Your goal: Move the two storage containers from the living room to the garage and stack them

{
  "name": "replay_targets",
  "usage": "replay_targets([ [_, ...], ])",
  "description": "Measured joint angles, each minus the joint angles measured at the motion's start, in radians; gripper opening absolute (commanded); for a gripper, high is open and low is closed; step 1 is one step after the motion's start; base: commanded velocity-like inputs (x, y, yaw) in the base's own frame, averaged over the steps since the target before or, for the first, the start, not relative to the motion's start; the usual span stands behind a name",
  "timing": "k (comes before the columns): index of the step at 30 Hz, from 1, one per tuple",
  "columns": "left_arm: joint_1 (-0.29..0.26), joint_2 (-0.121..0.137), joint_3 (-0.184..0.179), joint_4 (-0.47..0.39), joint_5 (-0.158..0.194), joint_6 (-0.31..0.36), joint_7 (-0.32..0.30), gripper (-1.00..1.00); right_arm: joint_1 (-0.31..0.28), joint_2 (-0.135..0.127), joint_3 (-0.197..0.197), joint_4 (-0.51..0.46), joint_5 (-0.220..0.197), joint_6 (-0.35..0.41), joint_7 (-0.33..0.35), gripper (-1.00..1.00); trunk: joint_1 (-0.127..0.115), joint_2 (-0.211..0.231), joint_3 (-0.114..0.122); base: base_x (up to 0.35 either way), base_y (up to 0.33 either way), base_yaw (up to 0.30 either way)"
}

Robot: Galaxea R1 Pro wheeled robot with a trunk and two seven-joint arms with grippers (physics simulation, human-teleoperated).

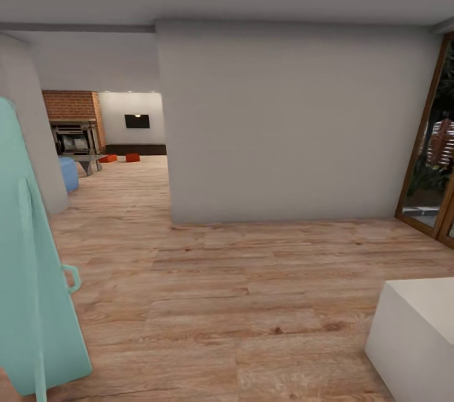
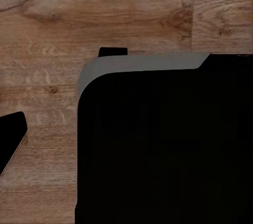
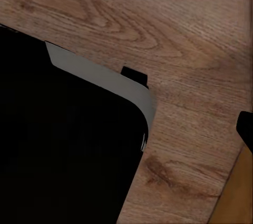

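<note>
The two storage containers, small orange-red bins, sit far off on the living room's wood floor, one (image 1: 108,158) left of the other (image 1: 132,157), in front of a low dark cabinet (image 1: 135,149). In the left wrist view one dark fingertip (image 2: 11,139) pokes in at the frame edge over wood planks. The right wrist view has a dark fingertip (image 3: 246,132) at its edge as well. Nothing is seen between the fingers, and their opening is out of frame. The garage is out of view.
A wide grey wall (image 1: 290,125) stands straight ahead, with the opening to the living room at its left. A teal panel (image 1: 31,251) is close at left, a white block (image 1: 416,339) at lower right, glass doors (image 1: 435,162) at right. My black base (image 2: 163,150) fills much of both wrist views.
</note>
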Motion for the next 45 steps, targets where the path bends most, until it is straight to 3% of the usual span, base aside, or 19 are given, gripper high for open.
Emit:
replay_targets([
  [45,0.000,0.000,0.000,0.001,0.000,0.000,0.000,1.00,0.000,0.005,0.000,0.000,-0.002,0.000,0.000,1.00,0.000,0.000,0.000,0.322,0.000,0.000],
])
